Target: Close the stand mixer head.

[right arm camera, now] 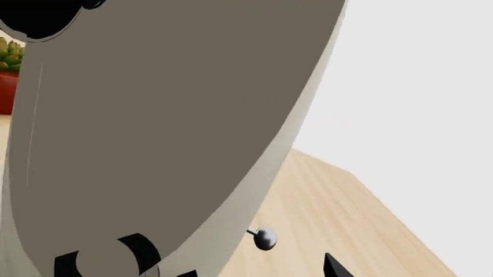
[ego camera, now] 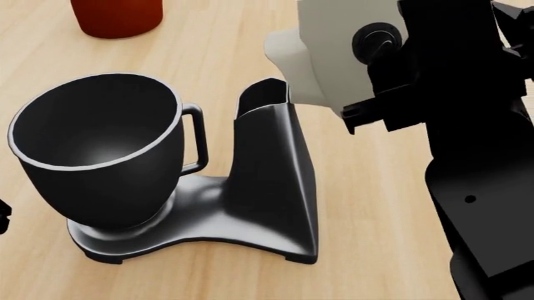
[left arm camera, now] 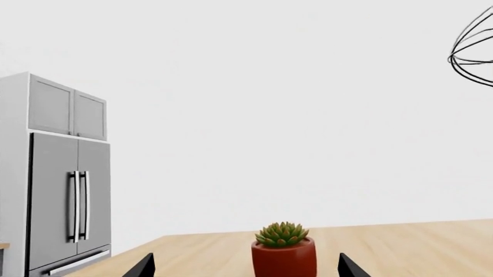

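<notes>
The stand mixer head (ego camera: 321, 59) is cream-white and tilted up above the black base column (ego camera: 271, 169); its black dial (ego camera: 377, 39) faces me. It fills the right wrist view (right arm camera: 170, 115), where its ball-tipped lever (right arm camera: 265, 238) shows. My right gripper (right arm camera: 260, 270) is open, close against the head's side, one fingertip over the head's edge and the other over the table. In the head view the right arm (ego camera: 467, 94) presses in beside the dial. My left gripper (left arm camera: 246, 266) is open and empty, away from the mixer. The wire whisk (left arm camera: 471, 52) hangs at that view's edge.
The black handled bowl (ego camera: 100, 150) sits on the mixer base (ego camera: 200, 219) on the wooden table (ego camera: 376, 206). A red pot with a succulent (left arm camera: 283, 251) stands ahead of the left gripper, also in the head view (ego camera: 117, 15). A steel fridge (left arm camera: 66, 196) stands far off.
</notes>
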Available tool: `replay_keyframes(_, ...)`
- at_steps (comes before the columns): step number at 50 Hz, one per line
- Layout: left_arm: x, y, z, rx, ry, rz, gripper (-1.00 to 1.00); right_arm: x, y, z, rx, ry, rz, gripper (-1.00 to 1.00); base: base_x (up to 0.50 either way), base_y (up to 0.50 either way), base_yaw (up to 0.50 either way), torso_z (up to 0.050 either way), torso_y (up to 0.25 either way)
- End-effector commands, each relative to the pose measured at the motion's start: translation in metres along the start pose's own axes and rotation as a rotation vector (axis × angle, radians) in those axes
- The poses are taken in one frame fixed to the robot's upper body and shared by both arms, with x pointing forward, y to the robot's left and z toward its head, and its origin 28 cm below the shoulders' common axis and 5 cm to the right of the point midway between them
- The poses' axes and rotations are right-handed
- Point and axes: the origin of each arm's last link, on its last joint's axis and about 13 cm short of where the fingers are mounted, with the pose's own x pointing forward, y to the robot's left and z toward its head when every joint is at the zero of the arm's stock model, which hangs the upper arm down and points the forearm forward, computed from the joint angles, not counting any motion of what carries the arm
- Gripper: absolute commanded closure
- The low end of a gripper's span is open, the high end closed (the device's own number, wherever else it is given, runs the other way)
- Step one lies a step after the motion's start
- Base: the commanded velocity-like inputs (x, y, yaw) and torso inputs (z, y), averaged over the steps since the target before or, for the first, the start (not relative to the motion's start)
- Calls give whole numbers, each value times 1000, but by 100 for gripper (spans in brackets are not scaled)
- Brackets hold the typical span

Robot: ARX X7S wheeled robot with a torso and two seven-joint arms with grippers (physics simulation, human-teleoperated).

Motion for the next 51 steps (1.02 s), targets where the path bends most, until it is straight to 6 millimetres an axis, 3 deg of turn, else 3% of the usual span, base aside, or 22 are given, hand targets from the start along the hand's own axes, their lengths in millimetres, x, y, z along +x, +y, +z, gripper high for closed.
replay_keyframes(1,4,4,-6,-14,78,22,-100,49,38,62,226,-86,658,-100,38,10,36,0,0)
replay_keyframes(11,2,14,-5,-23,74,50,-100,48,61,98,210,-86,886,-100,32,11,35,0,0)
replay_keyframes(18,-2,21,-6,-40,76,72,-100,47,90,116,57,8,1017,-100,24,12,29,0,0)
replay_keyframes(22,-5,23,-9,-65,80,74,-100,47,113,112,-39,140,1105,-100,18,11,18,0,0)
replay_keyframes(25,-6,24,-11,-77,80,72,-100,52,129,102,-109,299,1132,-100,6,10,5,0,0)
replay_keyframes(32,-6,29,-13,-74,83,87,-100,50,160,75,-207,458,1238,-100,25,13,29,0,0)
replay_keyframes(51,-6,27,-13,-68,82,86,-100,53,163,65,-196,477,1223,-100,26,15,25,0,0)
